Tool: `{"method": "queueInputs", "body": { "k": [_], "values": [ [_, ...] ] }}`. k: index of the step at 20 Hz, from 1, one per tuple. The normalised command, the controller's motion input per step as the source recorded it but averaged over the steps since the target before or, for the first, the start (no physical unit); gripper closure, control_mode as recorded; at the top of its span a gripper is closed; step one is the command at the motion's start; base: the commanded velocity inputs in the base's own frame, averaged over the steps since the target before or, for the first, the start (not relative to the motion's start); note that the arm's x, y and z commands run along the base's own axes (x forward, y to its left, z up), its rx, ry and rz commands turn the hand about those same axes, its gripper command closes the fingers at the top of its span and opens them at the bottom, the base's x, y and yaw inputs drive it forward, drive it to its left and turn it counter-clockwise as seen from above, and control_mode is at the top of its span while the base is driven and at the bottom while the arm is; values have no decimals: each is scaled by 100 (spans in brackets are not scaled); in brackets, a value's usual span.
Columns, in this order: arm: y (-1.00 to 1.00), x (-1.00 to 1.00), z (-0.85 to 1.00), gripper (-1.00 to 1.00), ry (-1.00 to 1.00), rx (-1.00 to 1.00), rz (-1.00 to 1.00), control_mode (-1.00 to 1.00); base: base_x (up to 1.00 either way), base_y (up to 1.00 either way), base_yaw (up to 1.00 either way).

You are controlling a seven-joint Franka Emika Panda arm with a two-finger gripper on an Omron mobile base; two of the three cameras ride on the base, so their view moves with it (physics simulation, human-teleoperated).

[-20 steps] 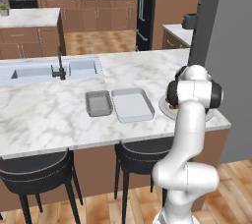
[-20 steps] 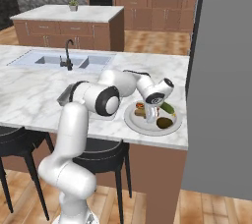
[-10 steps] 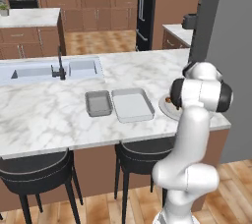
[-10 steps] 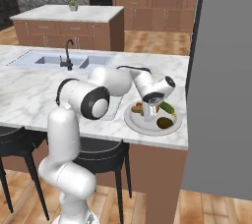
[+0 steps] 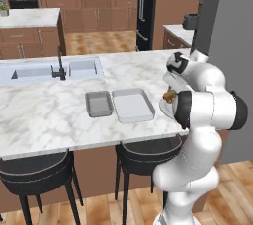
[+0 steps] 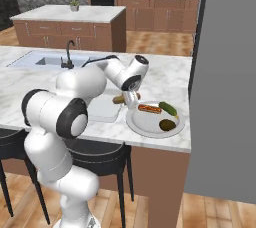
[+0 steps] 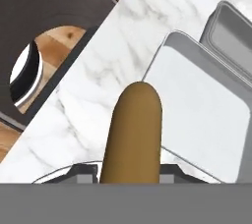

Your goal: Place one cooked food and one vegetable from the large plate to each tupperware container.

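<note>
My gripper (image 6: 128, 98) is shut on a brown oblong food piece (image 6: 119, 99) and holds it above the counter, between the large plate (image 6: 150, 131) and the larger, lighter tupperware container (image 5: 132, 104). The hand view shows the brown piece (image 7: 130, 134) sticking out between the fingertips (image 7: 84, 171), pointing at the near corner of the larger container (image 7: 197, 110). The small dark container (image 5: 99, 103) lies just left of the larger one. On the plate lie a hot dog (image 6: 149, 108), a green vegetable (image 6: 168, 108) and a dark brown lump (image 6: 167, 124).
A sink with a black faucet (image 5: 59, 68) sits at the counter's far left. Two black stools (image 5: 37, 172) stand under the front edge. A grey wall (image 6: 225, 72) rises right beside the plate.
The gripper has risen off the plate and swung left toward the trays, carrying the brown piece. Plate, trays and cameras have stayed put.
</note>
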Motion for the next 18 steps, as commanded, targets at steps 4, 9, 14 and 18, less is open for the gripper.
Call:
{"method": "queueInputs", "body": {
  "k": [4,9,14,18],
  "values": [
    [100,3,45,100,2,-29,4,-100,0,0,0],
    [92,23,0,100,17,-20,-38,-100,0,0,0],
    [59,2,0,100,-1,2,-76,-100,0,0,0],
    [38,0,0,100,-11,12,-78,-100,0,0,0]
  ]
}}
